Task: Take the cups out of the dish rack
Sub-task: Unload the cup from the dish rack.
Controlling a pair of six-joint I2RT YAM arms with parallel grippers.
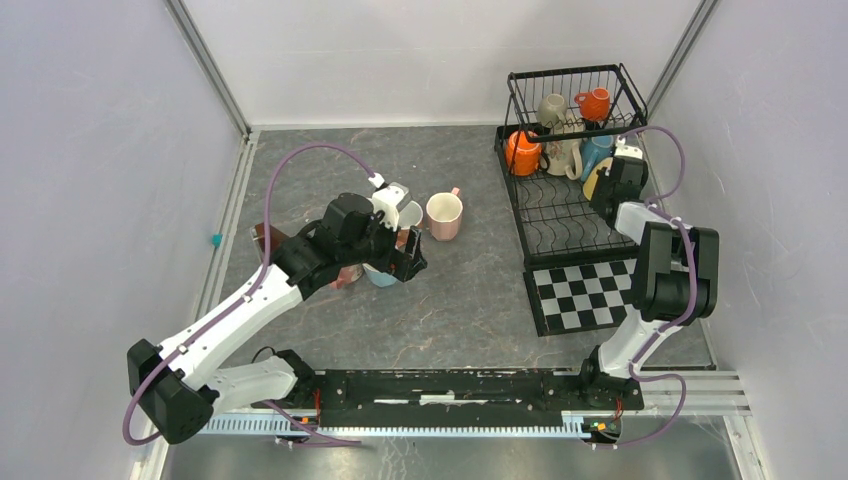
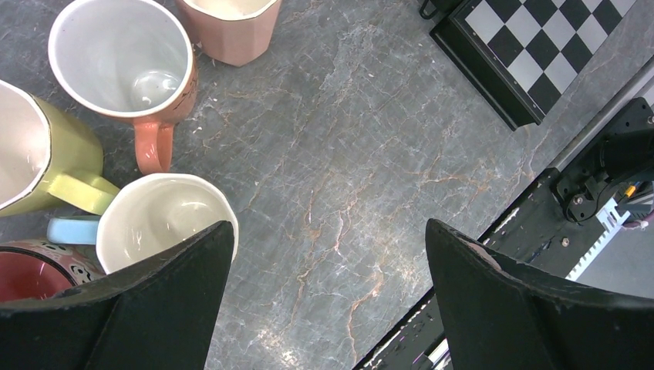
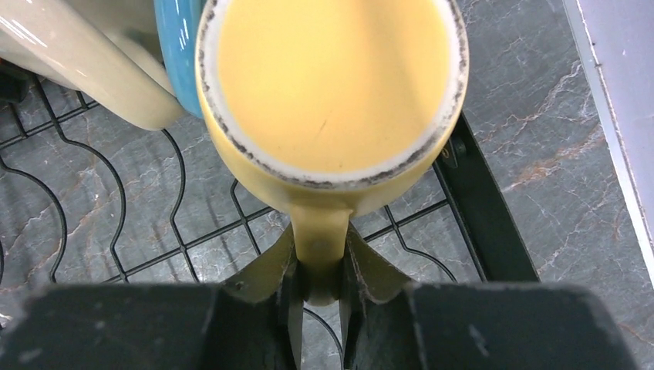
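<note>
I see right tool [image 3: 320,254] pinching yellow mug [image 3: 332,85] handle in dish rack [image 3: 482,208]; left tool [image 2: 328,227] wide over table [image 2: 370,139].

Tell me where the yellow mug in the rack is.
Top view: the yellow mug lies on the lower tier of the dish rack, near its right edge, beside a blue mug; the right gripper grips its handle.

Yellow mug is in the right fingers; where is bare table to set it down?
Widest bare patch for the yellow mug: the table between the pink mug and the dish rack, running down to the checkered mat and the base rail. Crowded: the mug cluster under the left arm, and the rack's far end.
</note>
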